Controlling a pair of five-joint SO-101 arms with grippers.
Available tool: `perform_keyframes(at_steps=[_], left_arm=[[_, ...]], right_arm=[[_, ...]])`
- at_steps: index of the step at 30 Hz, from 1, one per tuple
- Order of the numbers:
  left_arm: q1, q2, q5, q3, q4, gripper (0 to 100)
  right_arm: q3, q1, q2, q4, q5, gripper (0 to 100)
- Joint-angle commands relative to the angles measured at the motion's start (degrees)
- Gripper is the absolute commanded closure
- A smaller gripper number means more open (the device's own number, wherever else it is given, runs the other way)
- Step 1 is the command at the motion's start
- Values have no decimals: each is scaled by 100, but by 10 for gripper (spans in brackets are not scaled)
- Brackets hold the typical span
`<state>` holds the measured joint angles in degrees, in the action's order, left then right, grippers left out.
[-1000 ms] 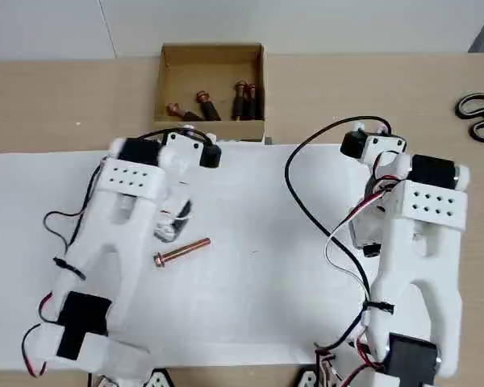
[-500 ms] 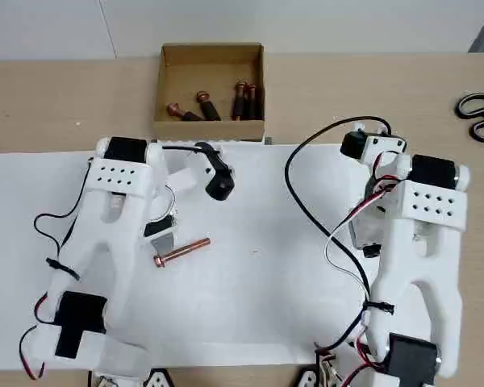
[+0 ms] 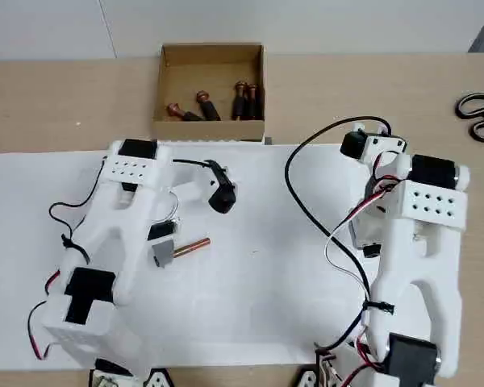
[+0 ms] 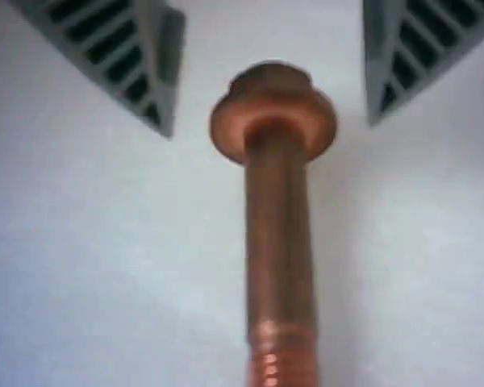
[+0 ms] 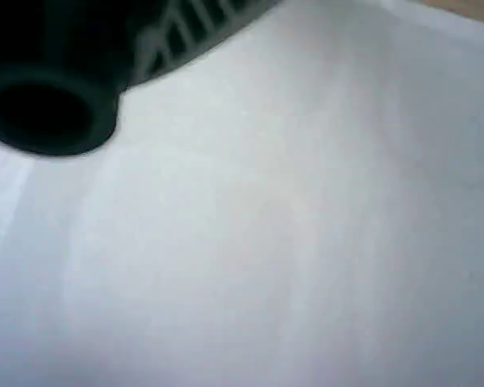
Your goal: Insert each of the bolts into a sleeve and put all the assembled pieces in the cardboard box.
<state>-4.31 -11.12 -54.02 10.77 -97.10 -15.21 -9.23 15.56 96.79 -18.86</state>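
Observation:
A copper bolt (image 3: 192,245) lies on the white sheet (image 3: 258,306) left of centre. My left gripper (image 3: 163,251) is down at its head end. In the left wrist view the gripper (image 4: 270,117) is open, with the bolt's head (image 4: 273,109) between the two fingers and the shank (image 4: 278,266) running away from them. My right gripper (image 3: 363,235) sits under its arm at the right of the sheet. Its wrist view shows a black hollow sleeve (image 5: 48,109) held against a ribbed finger (image 5: 185,36) just above the sheet. The cardboard box (image 3: 212,129) stands at the back.
Several bolts in black sleeves (image 3: 242,101) lie inside the box. Scissors (image 3: 480,113) rest on the bare table at the far right. A black cable (image 3: 306,210) loops across the sheet beside the right arm.
The left arm has turned and dropped toward the bolt, so its open gripper now straddles the bolt's head. The bolt and the right arm have stayed put.

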Motion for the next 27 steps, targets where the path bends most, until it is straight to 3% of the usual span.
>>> perform_keyframes(at_steps=[1,20,24,27], left_arm=[[-70,9,-35,-57,97,893],[-264,-651,-18,-48,642,893],[-299,-642,-18,-48,607,985],[-255,-642,-9,-57,607,995]], right_arm=[[44,-75,242,84,53,995],[44,-75,242,66,53,995],[44,-66,242,57,53,995],[44,-66,242,57,44,995]])
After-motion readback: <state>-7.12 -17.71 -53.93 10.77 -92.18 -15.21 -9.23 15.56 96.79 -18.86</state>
